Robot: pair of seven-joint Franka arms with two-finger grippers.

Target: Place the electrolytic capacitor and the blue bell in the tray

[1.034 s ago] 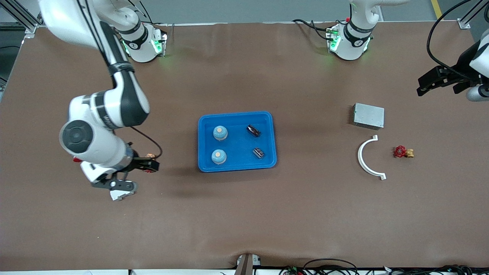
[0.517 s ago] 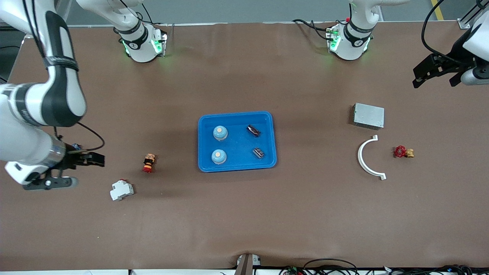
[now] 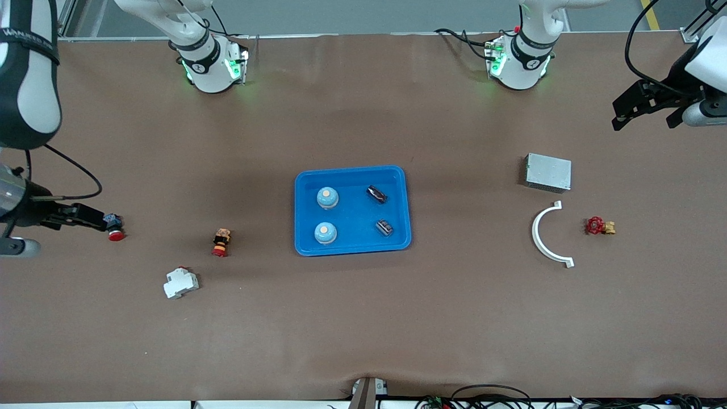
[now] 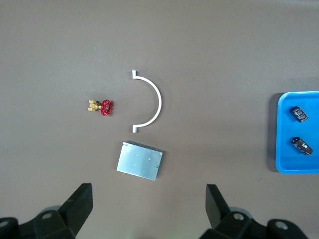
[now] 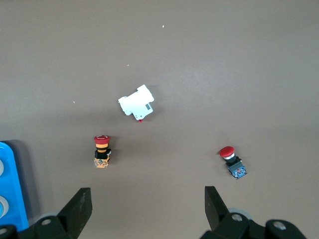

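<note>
The blue tray [image 3: 352,249] lies mid-table. Two blue bells [image 3: 327,197] [image 3: 325,232] stand in it on the side toward the right arm's end. Two dark electrolytic capacitors [image 3: 377,194] [image 3: 384,228] lie in it on the side toward the left arm's end, and both capacitors [image 4: 299,113] show in the left wrist view. My left gripper [image 3: 646,116] [image 4: 148,209] hangs open and empty over the table's left-arm end. My right gripper [image 3: 68,217] [image 5: 147,209] hangs open and empty over the right-arm end. The tray's rim [image 5: 15,199] shows in the right wrist view.
Toward the left arm's end lie a grey metal box [image 3: 548,172], a white curved bracket [image 3: 548,236] and a red-handled valve [image 3: 599,226]. Toward the right arm's end are an orange-based red button [image 3: 221,242], a white breaker [image 3: 181,283] and a blue-based red button [image 3: 114,232].
My right arm has swung away from the tray toward its end of the table, uncovering the breaker and both buttons. The left gripper has drifted slightly toward its base.
</note>
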